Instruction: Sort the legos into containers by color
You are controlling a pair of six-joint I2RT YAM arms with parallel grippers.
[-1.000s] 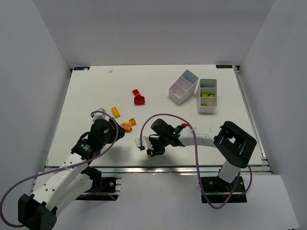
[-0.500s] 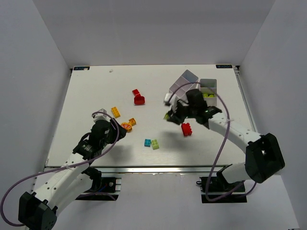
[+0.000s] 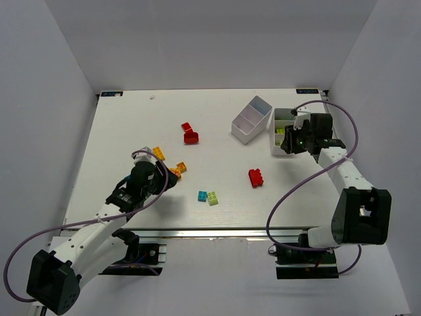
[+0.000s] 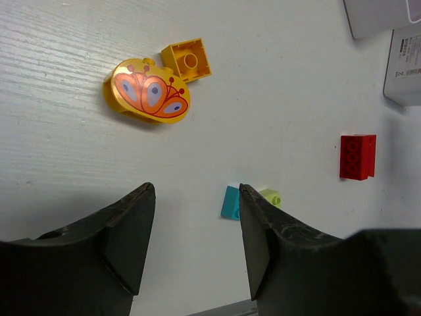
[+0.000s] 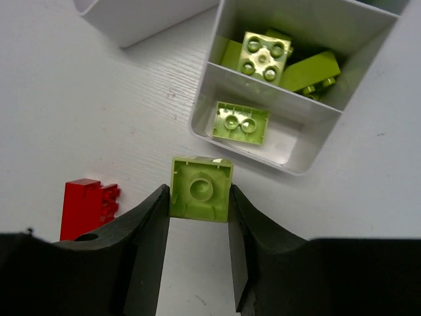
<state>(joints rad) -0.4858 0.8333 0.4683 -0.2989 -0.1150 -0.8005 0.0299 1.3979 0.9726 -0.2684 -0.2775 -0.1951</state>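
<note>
Pinching a lime brick [image 5: 200,187] across two opposite flat walls with the right gripper [image 5: 199,197], hollow underside turned toward the wrist camera. Judged light, rigid and smooth-sided: best clamped square across the walls like this, never on a corner or the studs, lest it twist and pop free. Directly ahead of the fingertips, just past the held piece: the near wall of a white tray [image 5: 250,153], with one matching lime piece [image 5: 241,122] in the nearest compartment and several more in the next. Off to the left of the fingers, on the table [image 5: 79,99]: a red brick [image 5: 89,205]. Spread wide and empty at the left gripper [image 4: 195,197]. Ahead of those fingers and to the left, apart from them: a yellow butterfly-printed piece [image 4: 148,95] touching a small yellow-orange brick [image 4: 187,60]. Just beyond the right-hand finger: a cyan brick [image 4: 230,202] beside another lime one.
</note>
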